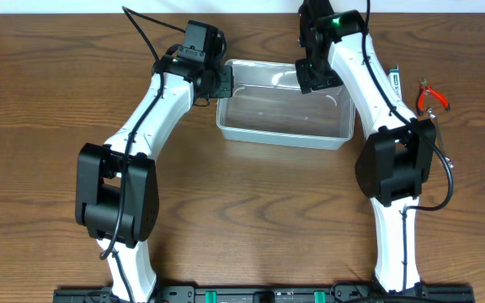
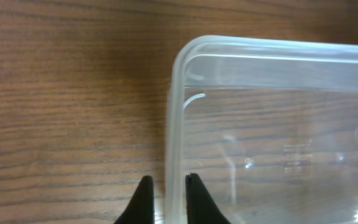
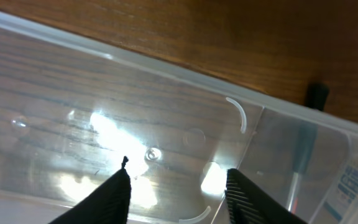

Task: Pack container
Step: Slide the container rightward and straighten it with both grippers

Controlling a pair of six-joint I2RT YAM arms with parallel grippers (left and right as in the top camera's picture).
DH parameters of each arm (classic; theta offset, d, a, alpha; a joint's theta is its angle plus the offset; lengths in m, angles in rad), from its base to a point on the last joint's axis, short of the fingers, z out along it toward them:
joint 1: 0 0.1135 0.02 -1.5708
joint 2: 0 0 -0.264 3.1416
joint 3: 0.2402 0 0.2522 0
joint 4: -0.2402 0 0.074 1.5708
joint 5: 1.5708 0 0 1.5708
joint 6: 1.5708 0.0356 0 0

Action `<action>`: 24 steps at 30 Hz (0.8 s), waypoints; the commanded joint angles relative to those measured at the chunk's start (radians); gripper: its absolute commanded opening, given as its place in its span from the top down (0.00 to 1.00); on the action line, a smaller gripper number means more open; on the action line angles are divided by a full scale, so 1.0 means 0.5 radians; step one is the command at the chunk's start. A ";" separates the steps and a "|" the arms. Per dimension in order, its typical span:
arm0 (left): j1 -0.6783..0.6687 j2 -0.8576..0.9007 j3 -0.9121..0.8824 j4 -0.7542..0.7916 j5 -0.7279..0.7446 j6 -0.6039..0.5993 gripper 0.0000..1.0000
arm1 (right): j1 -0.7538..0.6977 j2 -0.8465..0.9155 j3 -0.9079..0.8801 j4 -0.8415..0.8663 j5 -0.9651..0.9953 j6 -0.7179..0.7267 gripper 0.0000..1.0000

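The clear plastic container (image 1: 280,135) lies at the middle back of the table, and I see nothing inside it. My left gripper (image 1: 224,82) is shut on the container's left wall, one finger inside and one outside, as the left wrist view (image 2: 166,180) shows along with the rim (image 2: 272,45). My right gripper (image 1: 318,80) hovers open and empty over the container's right half. In the right wrist view (image 3: 177,171) its fingers spread above the container's bottom, with the rim (image 3: 166,68) beyond.
Red-handled pliers (image 1: 432,95) lie right of the container, past my right arm. A small blue-and-white box (image 1: 393,78) peeks out beside that arm. Through the container's end wall I see the box (image 3: 352,186) and a slim tool (image 3: 300,155).
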 commanded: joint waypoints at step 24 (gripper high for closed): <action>0.102 -0.210 0.054 0.148 0.136 0.082 0.94 | 0.001 0.004 0.027 0.244 -0.076 -0.080 0.96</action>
